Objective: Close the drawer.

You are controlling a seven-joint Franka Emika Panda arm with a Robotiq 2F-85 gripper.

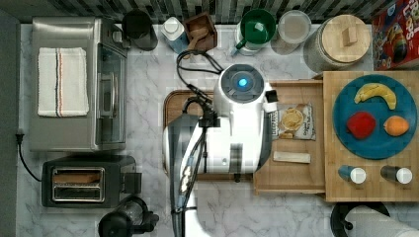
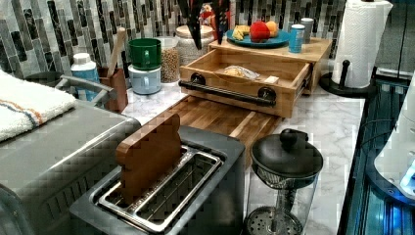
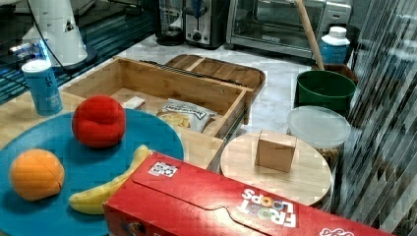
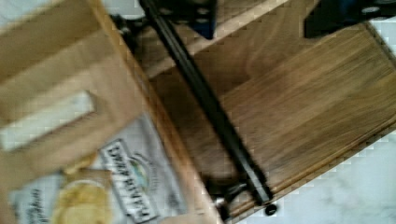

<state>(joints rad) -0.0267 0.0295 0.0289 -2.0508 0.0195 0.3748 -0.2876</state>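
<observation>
The drawer is a shallow light wood tray, pulled well out of the light wood box. Its front carries a black bar handle. Inside lie a chip bag and a small white block. My gripper hangs open above the drawer, clear of it. In the wrist view the gripper sits over the dark board, just beyond the handle, with one fingertip near the bar. Nothing is between the fingers. In the top view the arm's white body covers the drawer's front.
A dark brown board lies on the marble in front of the drawer. On the box top stand a blue plate of fruit and two shakers. A toaster, toaster oven, French press, paper towel roll and jars ring the counter.
</observation>
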